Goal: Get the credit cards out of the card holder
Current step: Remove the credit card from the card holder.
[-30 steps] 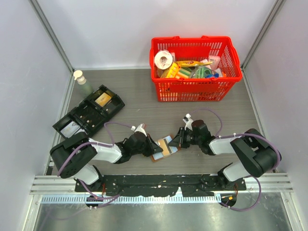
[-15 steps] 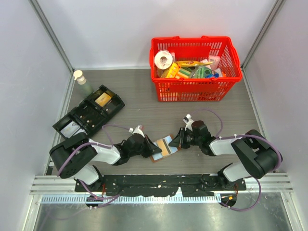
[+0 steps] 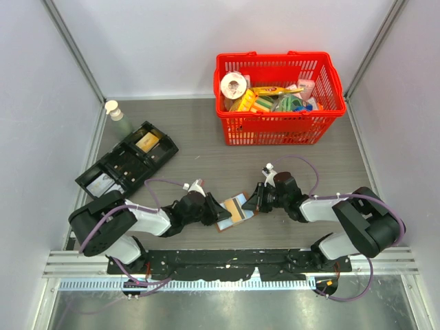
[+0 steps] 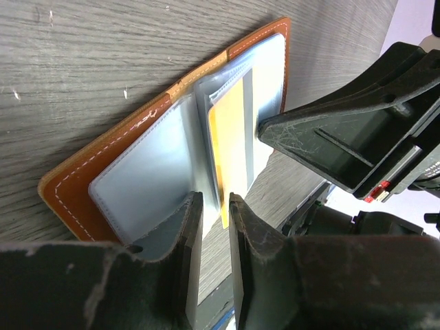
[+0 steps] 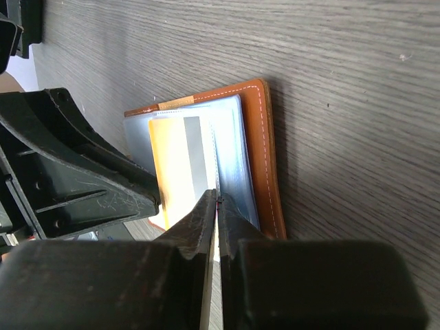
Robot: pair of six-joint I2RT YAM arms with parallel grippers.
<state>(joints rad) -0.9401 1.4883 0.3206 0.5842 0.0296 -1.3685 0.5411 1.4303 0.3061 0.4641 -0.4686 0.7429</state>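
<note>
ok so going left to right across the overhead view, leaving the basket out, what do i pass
black tray → left gripper → card holder → right gripper

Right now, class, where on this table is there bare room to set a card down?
Bare table between the black tray and the red basket, and the strip in front of the basket, beyond the right gripper. Crowded at the near middle, where the left gripper and right gripper meet at the card holder.
</note>
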